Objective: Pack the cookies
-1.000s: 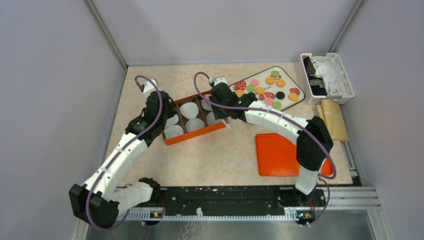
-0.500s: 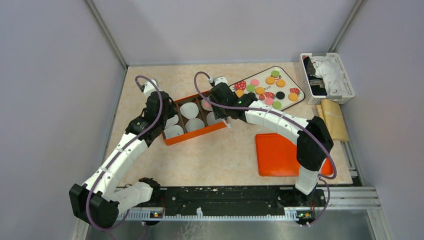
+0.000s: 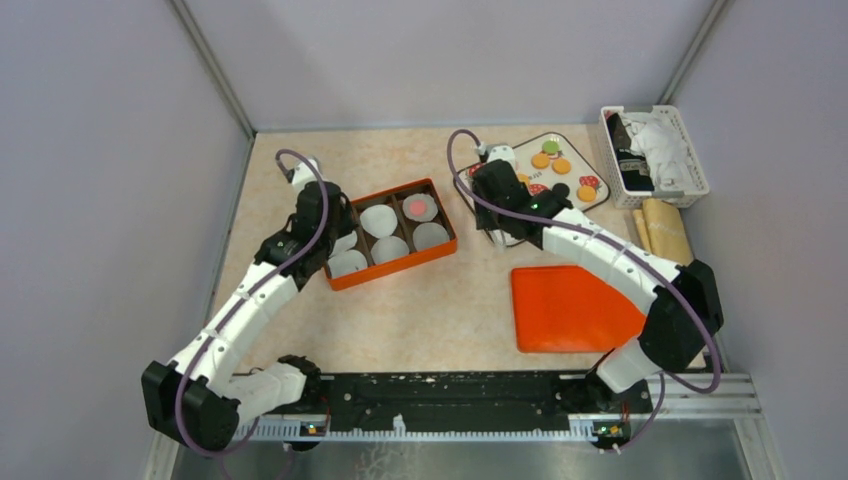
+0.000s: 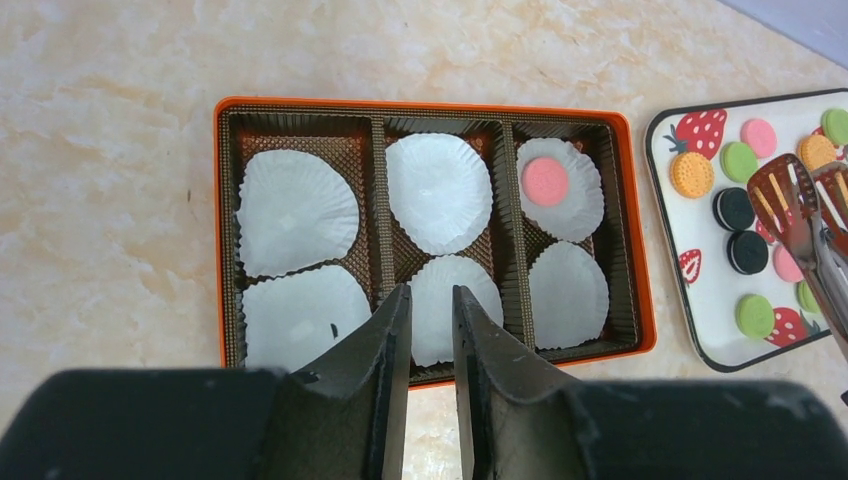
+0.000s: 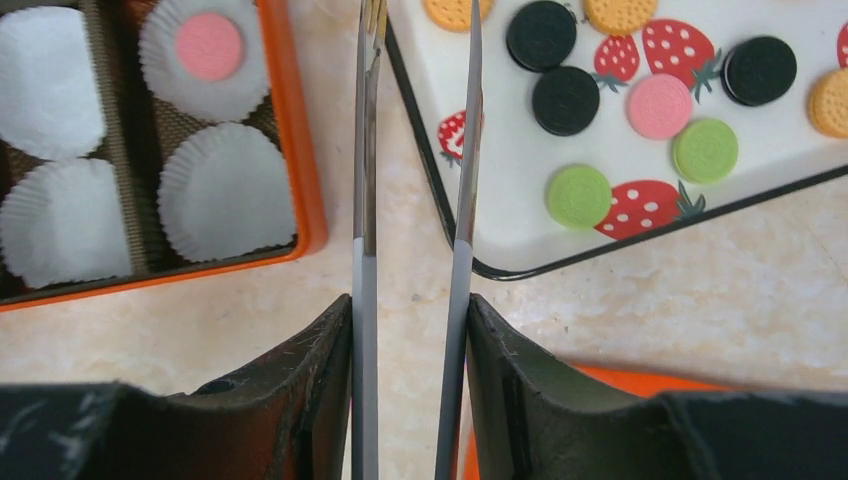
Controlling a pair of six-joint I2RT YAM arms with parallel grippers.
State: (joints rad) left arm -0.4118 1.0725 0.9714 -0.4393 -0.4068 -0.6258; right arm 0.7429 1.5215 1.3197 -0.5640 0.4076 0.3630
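Several cookies [image 3: 548, 158] in orange, green, pink and black lie on a white strawberry-print tray [image 3: 575, 203]. One pink cookie [image 3: 421, 207] lies in the far right paper cup of the orange box [image 3: 390, 268]; it also shows in the left wrist view [image 4: 545, 180] and right wrist view [image 5: 208, 46]. My right gripper [image 3: 497, 212] is shut on metal tongs [image 5: 365, 150]; their tips [image 4: 790, 205] hover empty over the tray's left edge. My left gripper [image 4: 430, 295] is slightly open and empty, at the box's back left corner.
An orange lid [image 3: 570, 310] lies flat at the front right. A white basket [image 3: 655, 155] with cloths stands at the back right, a tan roll [image 3: 665, 240] beside it. The other paper cups [image 4: 440, 190] in the box hold nothing.
My right arm has swung right, from over the box to the tray's left edge, uncovering the pink cookie in its cup. My left arm has stayed put.
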